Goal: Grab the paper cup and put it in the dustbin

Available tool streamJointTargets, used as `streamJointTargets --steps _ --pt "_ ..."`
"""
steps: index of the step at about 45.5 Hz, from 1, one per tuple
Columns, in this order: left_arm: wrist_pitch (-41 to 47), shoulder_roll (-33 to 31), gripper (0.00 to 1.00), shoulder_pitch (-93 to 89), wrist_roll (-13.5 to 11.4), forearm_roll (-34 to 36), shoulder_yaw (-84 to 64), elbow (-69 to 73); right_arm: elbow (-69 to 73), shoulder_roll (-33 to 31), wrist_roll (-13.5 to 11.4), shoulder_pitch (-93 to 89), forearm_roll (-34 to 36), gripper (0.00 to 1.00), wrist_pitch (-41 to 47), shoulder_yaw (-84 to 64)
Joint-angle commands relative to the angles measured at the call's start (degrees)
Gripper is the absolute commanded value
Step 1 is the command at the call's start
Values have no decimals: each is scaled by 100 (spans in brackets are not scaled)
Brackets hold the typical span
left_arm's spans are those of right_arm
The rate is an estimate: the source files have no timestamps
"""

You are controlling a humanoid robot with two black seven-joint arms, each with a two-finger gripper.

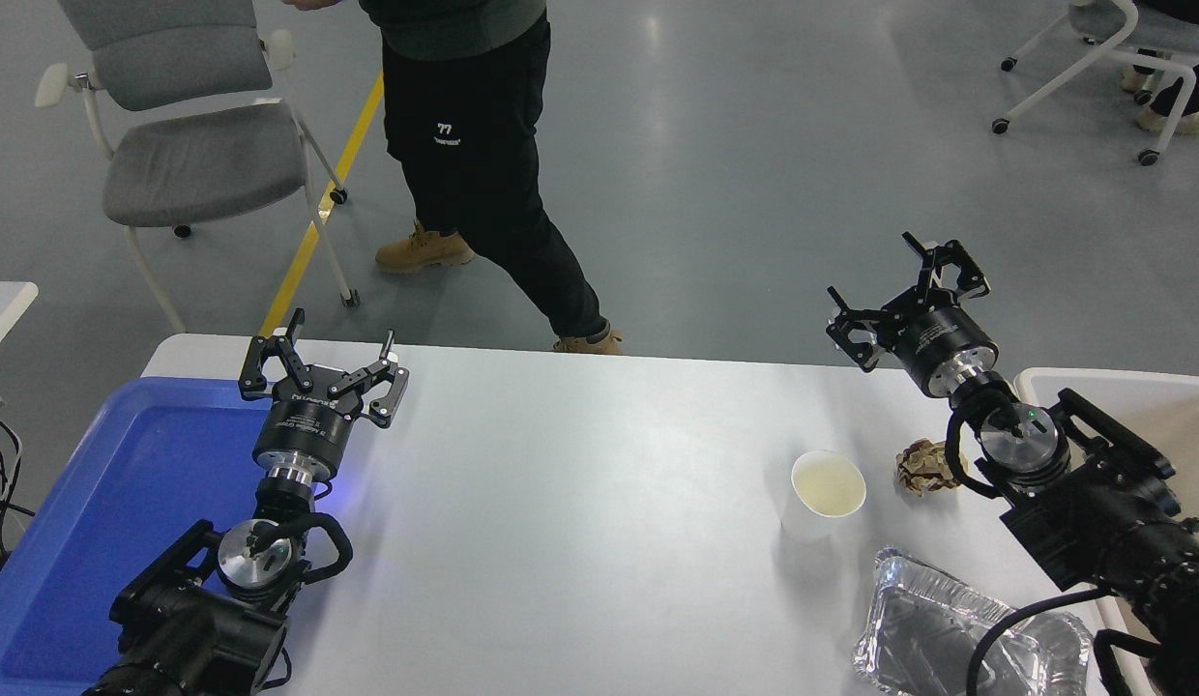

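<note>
While paper cup (827, 493) stands upright, trousers (483, 145) read "77"; right tool (904, 290) open.

An office-like lab: glossy grey floor (754, 145) with yellow tape line (319, 217), wheeled chairs (193, 145), white table (580, 483).
</note>
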Motion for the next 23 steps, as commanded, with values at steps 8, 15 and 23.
streamJointTargets --steps 8,15,23 --pt "0 -4 99 0 0 0 -11 0 -2 1 0 -1 0 100 -4 -19" --pt "0 -4 99 0 0 0 -11 0 -2 -8 0 8 -26 100 -4 -62" --pt "0 -4 99 0 0 0 -2 0 86 -25 0 78 -114 100 -12 -106"
